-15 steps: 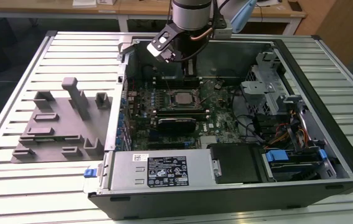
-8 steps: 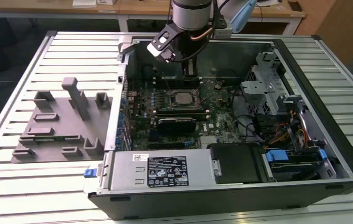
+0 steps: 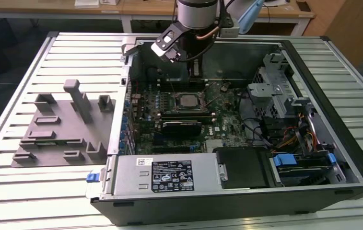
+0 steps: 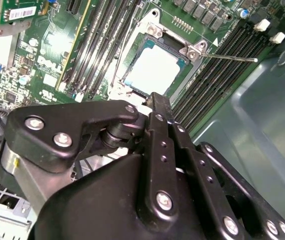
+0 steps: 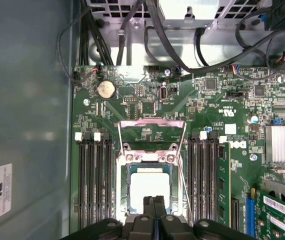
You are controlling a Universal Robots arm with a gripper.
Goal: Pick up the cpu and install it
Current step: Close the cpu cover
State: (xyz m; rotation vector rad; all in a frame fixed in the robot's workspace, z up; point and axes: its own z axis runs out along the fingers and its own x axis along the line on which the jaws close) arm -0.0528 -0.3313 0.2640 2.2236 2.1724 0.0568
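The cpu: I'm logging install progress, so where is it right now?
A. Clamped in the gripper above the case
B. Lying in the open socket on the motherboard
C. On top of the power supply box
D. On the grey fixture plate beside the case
B: in the first wrist view the cpu lies flat in the socket, its bracket swung open, and the gripper above it holds nothing.

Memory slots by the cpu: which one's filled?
The outermost one on the finned heatsink's side: it alone holds a green module; the rest are bare.
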